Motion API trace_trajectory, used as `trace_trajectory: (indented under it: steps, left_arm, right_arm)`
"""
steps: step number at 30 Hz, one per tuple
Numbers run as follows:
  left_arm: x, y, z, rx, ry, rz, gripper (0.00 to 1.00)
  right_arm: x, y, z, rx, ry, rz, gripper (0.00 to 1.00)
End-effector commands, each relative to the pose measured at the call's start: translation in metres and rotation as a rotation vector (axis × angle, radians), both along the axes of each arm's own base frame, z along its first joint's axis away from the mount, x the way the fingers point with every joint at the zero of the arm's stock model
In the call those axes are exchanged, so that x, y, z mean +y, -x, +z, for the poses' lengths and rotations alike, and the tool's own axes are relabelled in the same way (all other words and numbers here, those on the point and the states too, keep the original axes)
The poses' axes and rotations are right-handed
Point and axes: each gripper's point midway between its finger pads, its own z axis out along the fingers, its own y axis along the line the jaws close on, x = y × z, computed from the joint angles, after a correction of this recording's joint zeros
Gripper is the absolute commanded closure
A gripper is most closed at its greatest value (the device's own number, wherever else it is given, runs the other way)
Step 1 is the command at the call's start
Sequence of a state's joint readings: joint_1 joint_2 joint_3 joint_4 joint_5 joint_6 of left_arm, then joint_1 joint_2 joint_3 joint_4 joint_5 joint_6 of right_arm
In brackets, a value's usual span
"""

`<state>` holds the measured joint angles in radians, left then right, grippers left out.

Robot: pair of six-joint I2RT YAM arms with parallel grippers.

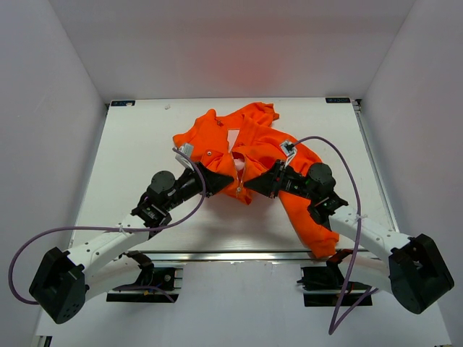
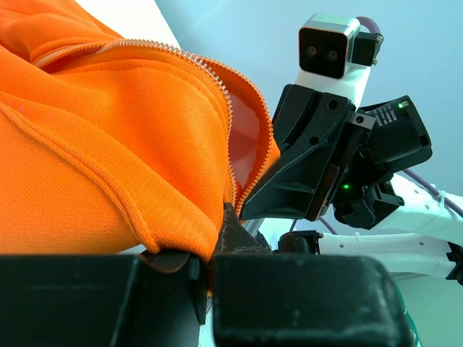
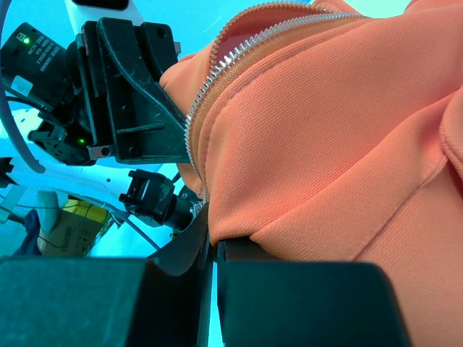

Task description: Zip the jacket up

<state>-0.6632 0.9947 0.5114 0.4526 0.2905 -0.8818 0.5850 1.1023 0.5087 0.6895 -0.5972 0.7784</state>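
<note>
While left hand (image 1: 231, 186) faces right hand (image 1: 248, 185), jacket (image 1: 253, 134) is pinched.

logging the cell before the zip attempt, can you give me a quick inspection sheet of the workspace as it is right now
surface: white table, bare apart from the job's things
job's things: orange jacket lies crumpled at mid table, one sleeve trailing toward the near edge under the right arm; zipper open, its two rows of teeth apart
clutter: only a small pale speck near the far edge
grippers: left gripper and right gripper meet at the jacket's front opening, each shut on the fabric beside the zipper
cables: purple cables loop from both arms, clear of the jacket
surroundings: plain white walls on three sides
</note>
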Motion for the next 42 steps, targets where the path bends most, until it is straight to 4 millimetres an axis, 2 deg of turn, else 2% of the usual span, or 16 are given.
trace_trajectory:
  steps: [1, 9, 16, 20, 25, 29, 31, 33, 34, 39, 42]
  left_arm:
    - [0.0, 0.008, 0.02, -0.055, 0.046, -0.027, 1.0]
    - [0.001, 0.008, 0.018, -0.05, 0.037, -0.02, 1.0]
    - [-0.001, 0.01, 0.018, -0.053, 0.036, -0.037, 1.0]
    - [-0.003, 0.012, 0.02, -0.057, 0.036, -0.058, 1.0]
    - [-0.006, 0.014, 0.013, -0.053, -0.009, -0.082, 1.0]
    - [0.001, 0.011, 0.002, -0.037, -0.081, -0.049, 1.0]
    - [0.005, 0.008, 0.003, -0.052, -0.107, -0.022, 1.0]
    - [0.01, 0.005, 0.003, -0.059, -0.124, 0.007, 1.0]
    - [0.01, 0.005, 0.004, -0.071, -0.129, 0.008, 1.0]
    - [0.009, 0.006, 0.001, -0.084, -0.143, -0.007, 1.0]
    - [0.006, 0.008, 0.0, -0.086, -0.144, -0.029, 1.0]
  right_arm:
    - [0.003, -0.005, 0.035, -0.104, -0.073, -0.016, 1.0]
    - [0.003, -0.006, 0.043, -0.11, -0.108, -0.021, 1.0]
    - [0.005, -0.007, 0.041, -0.097, -0.106, -0.014, 1.0]
    - [0.006, -0.013, 0.04, -0.094, -0.104, -0.051, 1.0]
    - [0.007, -0.021, 0.04, -0.064, -0.072, -0.082, 1.0]
    - [0.007, -0.028, 0.026, 0.004, 0.026, -0.122, 1.0]
    - [0.005, -0.029, 0.024, 0.014, 0.07, -0.139, 1.0]
    - [0.002, -0.03, 0.012, 0.06, 0.122, -0.161, 1.0]
    - [0.003, -0.029, 0.013, 0.063, 0.133, -0.161, 1.0]
    - [0.01, -0.021, -0.006, 0.129, 0.231, -0.123, 1.0]
    - [0.016, -0.015, -0.008, 0.128, 0.229, -0.094, 1.0]
